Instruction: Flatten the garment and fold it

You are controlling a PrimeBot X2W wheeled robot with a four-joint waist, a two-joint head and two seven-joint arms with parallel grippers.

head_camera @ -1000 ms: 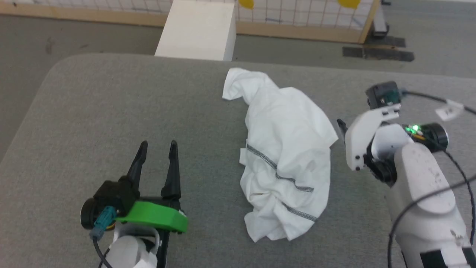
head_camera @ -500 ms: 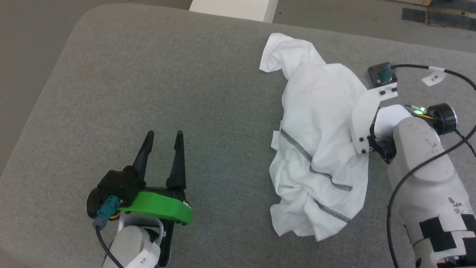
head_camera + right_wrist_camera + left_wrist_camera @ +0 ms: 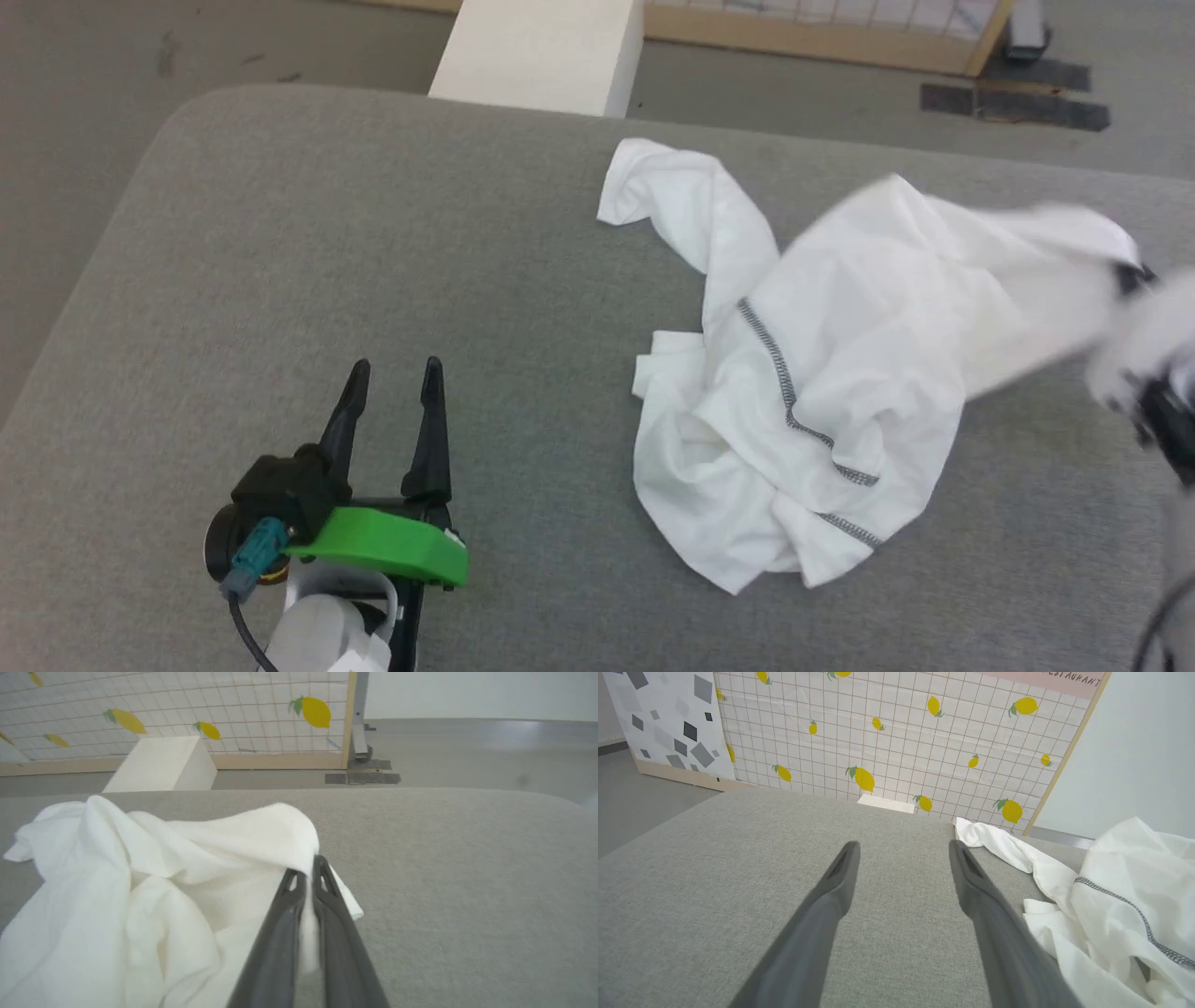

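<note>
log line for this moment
step: flattening | right gripper: jaws shut on garment edge | left gripper: jaws open, empty | garment: crumpled on table, unfolded

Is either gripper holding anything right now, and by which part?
The right gripper is shut on the garment, pinching a raised fold at its right edge. The left gripper is open, holding nothing.

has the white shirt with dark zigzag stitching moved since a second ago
Yes. The thin white garment with dark zigzag seams has been pulled out toward the robot's right, away from the white box, its edge pinched in the right gripper.
</note>
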